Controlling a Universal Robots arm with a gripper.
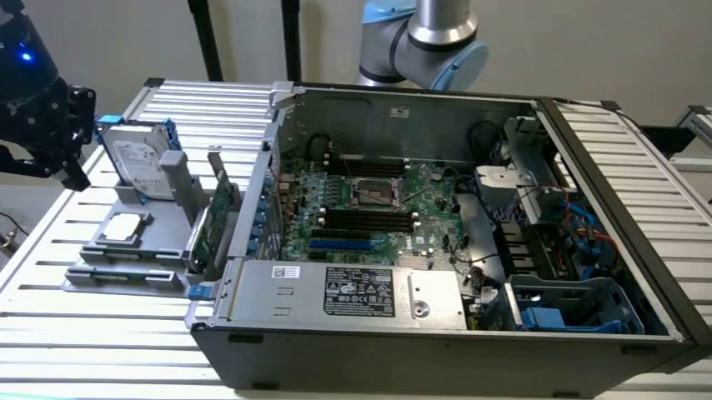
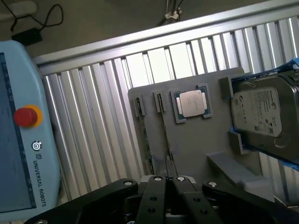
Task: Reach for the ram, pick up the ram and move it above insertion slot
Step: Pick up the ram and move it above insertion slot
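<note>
The ram (image 1: 202, 237) is a thin green stick standing on edge in the grey holder (image 1: 122, 275), at the exterior view's left of the open computer case (image 1: 445, 333). In the wrist view the ram (image 2: 164, 130) shows edge-on as a narrow strip beside the CPU chip (image 2: 191, 103). My black gripper (image 1: 69, 167) hangs above the holder's far left corner, near the hard drive (image 1: 139, 162), well apart from the ram. Its fingers (image 2: 156, 186) look shut, with nothing between them. The black memory slots (image 1: 368, 218) lie on the motherboard inside the case.
A broader green card (image 1: 228, 208) stands beside the ram, nearer the case wall. The hard drive (image 2: 266, 116) with blue rails sits in the holder. A blue teach pendant (image 2: 18, 154) with a red button lies on the slatted metal table (image 2: 93, 140).
</note>
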